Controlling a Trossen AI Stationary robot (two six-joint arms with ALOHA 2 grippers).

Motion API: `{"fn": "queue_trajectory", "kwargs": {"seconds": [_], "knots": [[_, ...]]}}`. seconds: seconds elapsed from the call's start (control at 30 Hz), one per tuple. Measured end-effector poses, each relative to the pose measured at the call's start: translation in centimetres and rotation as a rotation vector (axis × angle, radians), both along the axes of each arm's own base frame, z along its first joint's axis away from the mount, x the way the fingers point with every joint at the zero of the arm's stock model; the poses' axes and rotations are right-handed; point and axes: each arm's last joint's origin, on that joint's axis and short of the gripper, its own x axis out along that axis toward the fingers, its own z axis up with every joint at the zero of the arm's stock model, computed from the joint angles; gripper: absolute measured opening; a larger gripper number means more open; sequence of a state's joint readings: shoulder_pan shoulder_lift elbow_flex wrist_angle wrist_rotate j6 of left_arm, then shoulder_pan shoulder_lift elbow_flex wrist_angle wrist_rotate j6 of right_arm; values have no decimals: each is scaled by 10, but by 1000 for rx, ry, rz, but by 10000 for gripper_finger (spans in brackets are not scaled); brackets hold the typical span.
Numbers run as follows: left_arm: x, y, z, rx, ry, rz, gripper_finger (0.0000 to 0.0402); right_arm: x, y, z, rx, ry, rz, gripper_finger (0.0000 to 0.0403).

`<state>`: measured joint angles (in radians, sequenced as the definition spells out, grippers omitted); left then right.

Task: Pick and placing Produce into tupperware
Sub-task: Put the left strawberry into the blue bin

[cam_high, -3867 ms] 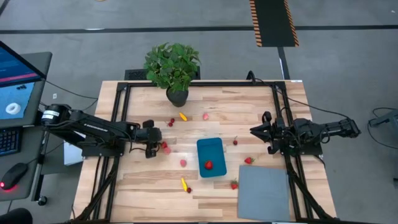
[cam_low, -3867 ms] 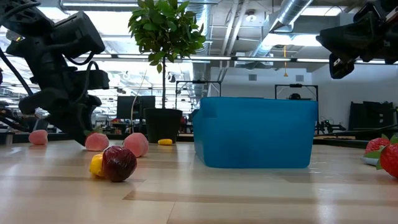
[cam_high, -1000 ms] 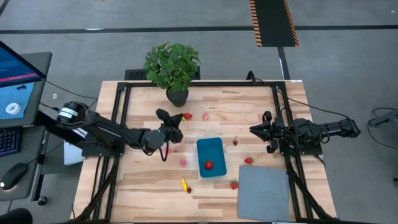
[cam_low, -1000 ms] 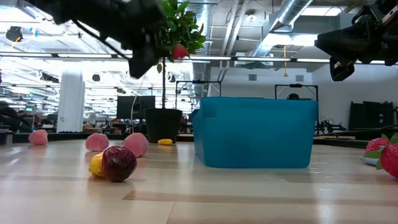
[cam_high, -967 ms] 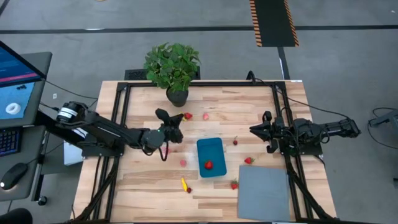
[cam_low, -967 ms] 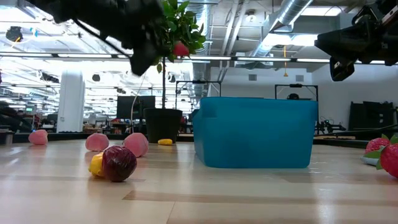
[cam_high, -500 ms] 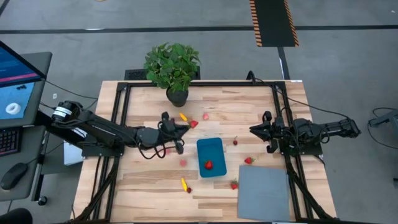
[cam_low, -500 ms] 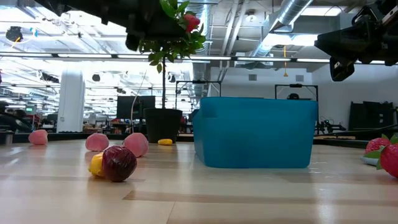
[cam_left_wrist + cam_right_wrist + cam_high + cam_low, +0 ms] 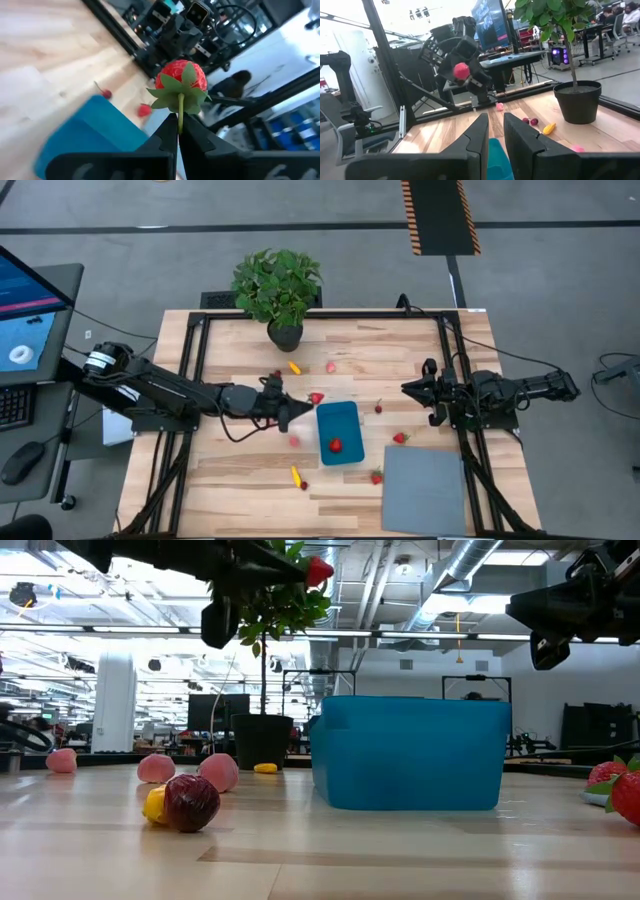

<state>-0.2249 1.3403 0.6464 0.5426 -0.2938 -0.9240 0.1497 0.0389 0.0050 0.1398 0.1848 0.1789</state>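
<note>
Now the left tool [image 9: 300, 402], clamping one strawberry [image 9: 316, 398] by its stem, has neared the single tupperware [image 9: 338, 432]; right tool [image 9: 412, 391], fingers slightly parted, grips nothing.

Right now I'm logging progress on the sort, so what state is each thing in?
left gripper: shut on a strawberry, held in the air beside the tub.
right gripper: waiting at the table's right side, empty, fingers slightly apart.
tupperware: upright, lidless, one strawberry inside.
remaining produce: loose on the table.
grey mat: flat, bare.
potted plant: upright.
</note>
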Motion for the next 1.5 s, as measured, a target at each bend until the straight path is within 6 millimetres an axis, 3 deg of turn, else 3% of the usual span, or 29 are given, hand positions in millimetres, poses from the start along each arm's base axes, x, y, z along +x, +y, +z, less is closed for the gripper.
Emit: {"fn": "queue_trajectory", "kwargs": {"seconds": [0.37, 0.7, 1.07, 1.2, 1.33, 1.5], "knots": [[1, -3, 12, -67, -121, -79, 0, 0, 0, 0, -3, -2, 0, 83], [14, -7, -18, 148, 9, -205, 0, 0, 0, -1, -4, 6, 0, 83], [31, 8, -50, 399, 78, -248, 0, 0, 0, -1, 2, 15, 1, 83], [37, 13, -59, 404, 146, -288, 0, 0, 0, -2, 2, 18, 1, 83], [48, 11, -61, 428, 226, -343, 0, 0, 0, -2, 2, 19, 1, 83], [58, 10, -49, 472, 345, -376, 0, 0, 0, -2, 2, 21, 1, 83]]}}
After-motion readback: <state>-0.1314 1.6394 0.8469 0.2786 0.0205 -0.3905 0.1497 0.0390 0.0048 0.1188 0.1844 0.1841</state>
